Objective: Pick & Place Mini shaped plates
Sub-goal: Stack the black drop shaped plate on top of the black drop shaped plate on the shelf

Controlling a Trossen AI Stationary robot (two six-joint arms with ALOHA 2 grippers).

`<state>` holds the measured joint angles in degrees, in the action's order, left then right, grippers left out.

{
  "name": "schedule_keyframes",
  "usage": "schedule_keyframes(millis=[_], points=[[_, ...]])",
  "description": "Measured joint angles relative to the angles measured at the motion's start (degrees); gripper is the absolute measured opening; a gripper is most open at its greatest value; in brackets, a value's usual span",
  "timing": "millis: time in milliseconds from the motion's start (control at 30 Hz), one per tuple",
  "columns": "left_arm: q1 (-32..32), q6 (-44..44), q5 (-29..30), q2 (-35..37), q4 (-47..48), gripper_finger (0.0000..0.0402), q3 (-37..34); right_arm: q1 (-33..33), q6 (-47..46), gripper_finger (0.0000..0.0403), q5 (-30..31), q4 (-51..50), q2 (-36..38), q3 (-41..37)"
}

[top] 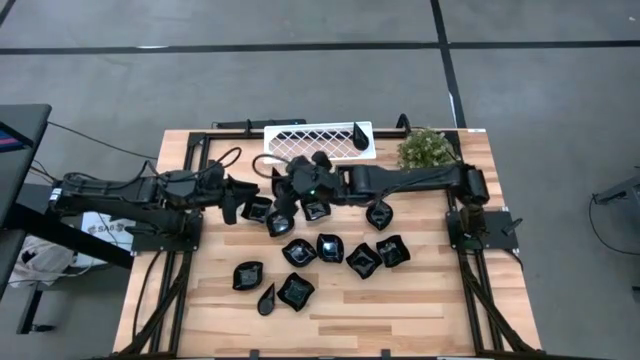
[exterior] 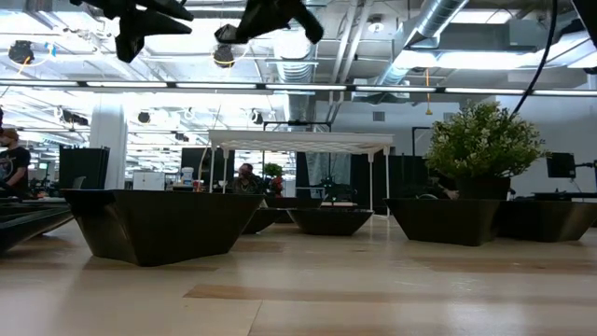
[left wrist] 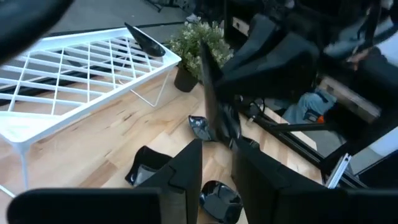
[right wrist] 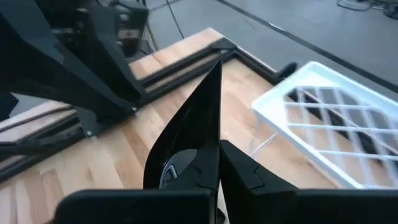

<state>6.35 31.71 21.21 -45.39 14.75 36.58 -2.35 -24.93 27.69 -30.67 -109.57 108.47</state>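
Several mini shaped plates, glossy and black, lie scattered on the wooden table. One teardrop plate rests on the white lattice tray. My right gripper is up over the table's middle, shut on another teardrop plate. My left gripper faces it from the table's left, open. The held plate stands just ahead of its fingertips, and I see no touch. In the low view both grippers hang high above the plates, the left and the right. My right gripper pinches the teardrop plate near its broad end, one finger on the hollow face and one on the underside. The fingers come from the table's right, slanting down. The plate stands on edge, lifted clear of the table, its pointed tip away from the gripper.
The lattice tray stands on thin legs at the far edge, with a green bushy plant to its right. Black frame rails run along both sides of the table. Bare wood lies along the near edge.
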Motion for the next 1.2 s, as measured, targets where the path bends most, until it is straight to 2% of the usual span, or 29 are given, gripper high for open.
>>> schedule_keyframes(millis=[133,367,500,600,667,767,933,1033,1200], points=[[0.0,-0.1,0.0,0.5,0.1,0.009,0.0,2.3,0.0,0.0001,-0.8,-5.6,3.4,0.1],[0.0,-0.2,-0.1,1.9,0.1,0.009,0.0,8.9,0.0,0.0001,-1.2,-24.4,10.2,0.0],[0.0,-0.2,0.1,2.7,-0.6,0.009,0.0,15.7,2.0,0.0001,-9.7,-34.5,12.5,0.0],[0.0,-0.5,0.2,3.1,-1.7,0.009,0.0,21.0,5.1,0.0001,-12.1,-38.7,12.7,0.0],[0.0,-1.4,0.2,3.1,-2.8,0.009,0.0,24.6,7.9,0.0001,-15.2,-38.8,12.2,0.0],[0.0,-1.9,0.2,3.0,-2.9,0.009,0.0,29.9,11.6,0.0001,-23.0,-37.6,11.0,-0.5],[0.0,-1.9,1.5,3.0,-2.9,0.009,0.0,36.2,13.5,0.0,-34.0,-32.3,12.9,-6.8],[0.0,-1.4,1.4,3.0,-2.9,0.009,0.0,38.3,14.4,0.0,-36.4,-26.9,16.4,-13.1],[0.0,-1.3,1.4,3.0,-2.9,0.009,0.0,39.6,14.4,0.0,-37.2,-15.1,21.5,-24.2]])
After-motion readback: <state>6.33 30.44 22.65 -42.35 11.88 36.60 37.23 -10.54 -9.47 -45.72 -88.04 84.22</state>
